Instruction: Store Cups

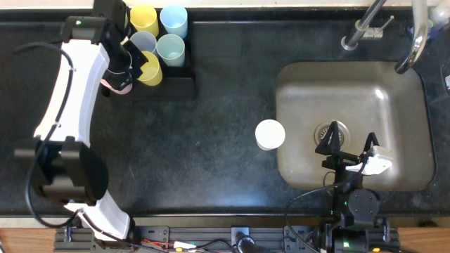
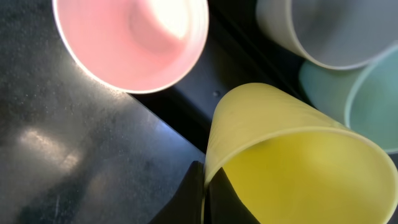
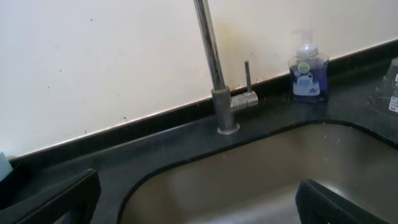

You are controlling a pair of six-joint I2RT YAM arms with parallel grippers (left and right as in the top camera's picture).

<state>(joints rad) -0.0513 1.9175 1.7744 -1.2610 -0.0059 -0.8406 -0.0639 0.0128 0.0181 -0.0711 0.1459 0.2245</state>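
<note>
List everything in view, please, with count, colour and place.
Held yellow cup: one, yellow, in the left gripper.
Other yellow cup: one, yellow, tray's far row.
Blue cup: one, light blue, tray.
Grey cup: one, pale grey, tray.
Teal cup: one, teal, tray.
Pink cup: one, pink, at the tray's edge.
White cup: one, white, counter beside the sink.
Tray: one, black, counter's far left.
Sink: one, steel, right side.
Faucet: one, steel, behind the sink.
Soap dispenser: one, purple-blue, behind the sink.
Left gripper: one, black, shut on held yellow cup.
Right gripper: one, black, open over the sink.
</note>
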